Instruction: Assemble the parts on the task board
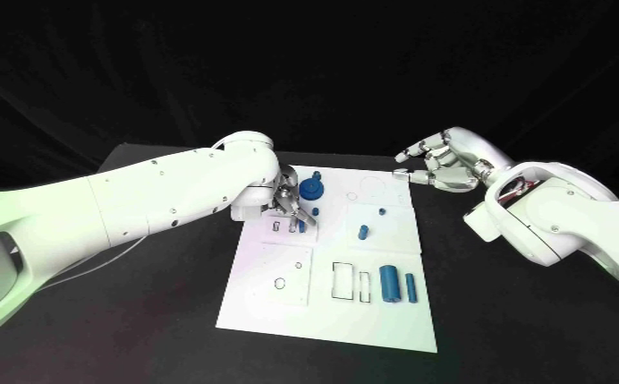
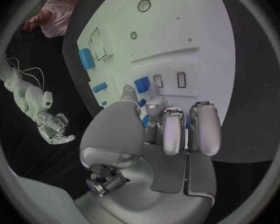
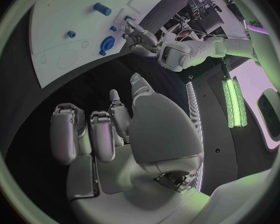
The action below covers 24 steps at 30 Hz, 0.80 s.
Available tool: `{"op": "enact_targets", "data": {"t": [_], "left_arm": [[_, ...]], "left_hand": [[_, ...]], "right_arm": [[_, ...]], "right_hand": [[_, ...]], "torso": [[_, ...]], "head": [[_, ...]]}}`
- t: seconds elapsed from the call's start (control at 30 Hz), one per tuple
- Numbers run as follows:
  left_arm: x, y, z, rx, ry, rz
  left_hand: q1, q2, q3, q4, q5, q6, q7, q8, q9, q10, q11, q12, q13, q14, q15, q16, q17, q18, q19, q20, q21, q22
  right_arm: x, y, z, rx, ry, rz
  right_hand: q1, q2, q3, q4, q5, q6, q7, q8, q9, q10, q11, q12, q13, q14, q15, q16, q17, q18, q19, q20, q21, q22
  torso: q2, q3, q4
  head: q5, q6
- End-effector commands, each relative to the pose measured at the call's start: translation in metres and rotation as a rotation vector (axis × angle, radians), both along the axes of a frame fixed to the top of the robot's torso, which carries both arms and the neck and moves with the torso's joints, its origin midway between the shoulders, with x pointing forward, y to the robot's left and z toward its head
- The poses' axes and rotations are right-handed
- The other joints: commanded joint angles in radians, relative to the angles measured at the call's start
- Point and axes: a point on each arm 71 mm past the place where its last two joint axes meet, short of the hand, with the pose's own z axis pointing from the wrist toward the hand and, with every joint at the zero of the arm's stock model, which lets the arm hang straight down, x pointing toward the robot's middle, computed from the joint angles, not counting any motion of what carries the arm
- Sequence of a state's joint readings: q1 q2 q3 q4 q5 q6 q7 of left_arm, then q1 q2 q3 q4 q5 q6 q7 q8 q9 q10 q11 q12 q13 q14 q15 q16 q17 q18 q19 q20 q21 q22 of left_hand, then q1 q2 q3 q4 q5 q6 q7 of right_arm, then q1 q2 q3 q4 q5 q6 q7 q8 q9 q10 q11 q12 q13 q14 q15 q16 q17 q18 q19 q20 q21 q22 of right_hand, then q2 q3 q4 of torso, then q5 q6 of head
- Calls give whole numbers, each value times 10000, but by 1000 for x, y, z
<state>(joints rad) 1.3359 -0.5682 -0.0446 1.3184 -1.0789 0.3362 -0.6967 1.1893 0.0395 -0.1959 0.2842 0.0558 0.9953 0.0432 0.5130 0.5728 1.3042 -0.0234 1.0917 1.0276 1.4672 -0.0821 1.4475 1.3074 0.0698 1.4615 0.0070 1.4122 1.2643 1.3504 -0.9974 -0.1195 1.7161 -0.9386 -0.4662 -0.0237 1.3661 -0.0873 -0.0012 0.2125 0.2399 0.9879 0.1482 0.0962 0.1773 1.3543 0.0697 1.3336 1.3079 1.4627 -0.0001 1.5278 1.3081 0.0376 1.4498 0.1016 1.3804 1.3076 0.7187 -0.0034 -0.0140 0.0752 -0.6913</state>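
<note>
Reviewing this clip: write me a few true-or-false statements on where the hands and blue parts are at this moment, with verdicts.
1. The left hand is over the task board. True.
2. The right hand grips a blue part. False: it holds nothing and sits off the board, beyond its far right corner.
3. Two blue cylinders lie side by side on the near right part of the board. True.
4. The round blue part lies on the black table. False: it is on the board, beside the left hand.
5. The hands touch each other. False: they are well apart.
</note>
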Motion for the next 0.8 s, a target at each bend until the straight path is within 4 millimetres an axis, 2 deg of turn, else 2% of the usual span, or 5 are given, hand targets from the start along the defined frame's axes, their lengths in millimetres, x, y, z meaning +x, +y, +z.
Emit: {"op": "enact_targets", "data": {"t": [0.03,0.33,0.53,0.7,0.8], "left_arm": [[-2,1,-2,347,291,114],[-2,1,-2,168,331,215],[-2,0,-3,29,451,239],[-2,0,-3,-70,528,256],[-3,0,-3,-129,577,276]], "left_hand": [[107,8,30,-20,-39,-76,11,64,19,-68,-22,-41,8,605,-44,-14,1181,-122,104,3,51,18],[555,420,357,-91,-33,-148,14,86,161,-105,-21,-67,-1,608,-42,-21,1192,-124,87,13,83,64],[1259,713,947,-374,-25,-250,-29,57,257,-140,-60,-108,-12,609,-71,-30,1201,-124,72,-1,104,97],[1910,803,1627,-679,-17,-384,-65,-63,270,-228,-99,-233,-91,609,-109,-38,1207,-125,60,-35,118,122],[2060,699,1990,-726,-14,-412,-54,-141,261,-264,-94,-307,-138,610,-105,-41,1213,-125,49,-44,120,126]], "right_arm": [[0,2,-1,-88,74,115],[0,2,-1,-96,90,126],[1,2,-1,-104,105,132],[1,2,-1,-111,115,134],[1,3,-2,-116,124,138]], "right_hand": [[6,65,-42,1,35,27,-13,49,11,-17,-48,-54,97,834,-67,-43,1665,145,-56,2,-54,1133],[13,74,-43,-5,62,28,-15,52,12,-20,-50,-60,91,834,-69,-46,1662,147,-61,-1,-65,1125],[26,85,-43,-14,94,26,-16,54,14,-12,-53,-54,97,834,-72,-46,1663,150,-66,-4,-78,1118],[26,85,-43,-14,94,26,-16,54,14,-12,-53,-54,97,834,-72,-46,1663,150,-66,-4,-78,1118],[26,85,-43,-14,94,26,-16,54,14,-12,-53,-54,97,834,-72,-46,1663,150,-66,-4,-78,1118]], "torso": [[6,4,4],[7,5,-6],[8,10,-5],[6,5,-2],[5,7,-1]], "head": [[-2,-11],[0,-18],[7,-38],[10,-48],[12,-63]]}}
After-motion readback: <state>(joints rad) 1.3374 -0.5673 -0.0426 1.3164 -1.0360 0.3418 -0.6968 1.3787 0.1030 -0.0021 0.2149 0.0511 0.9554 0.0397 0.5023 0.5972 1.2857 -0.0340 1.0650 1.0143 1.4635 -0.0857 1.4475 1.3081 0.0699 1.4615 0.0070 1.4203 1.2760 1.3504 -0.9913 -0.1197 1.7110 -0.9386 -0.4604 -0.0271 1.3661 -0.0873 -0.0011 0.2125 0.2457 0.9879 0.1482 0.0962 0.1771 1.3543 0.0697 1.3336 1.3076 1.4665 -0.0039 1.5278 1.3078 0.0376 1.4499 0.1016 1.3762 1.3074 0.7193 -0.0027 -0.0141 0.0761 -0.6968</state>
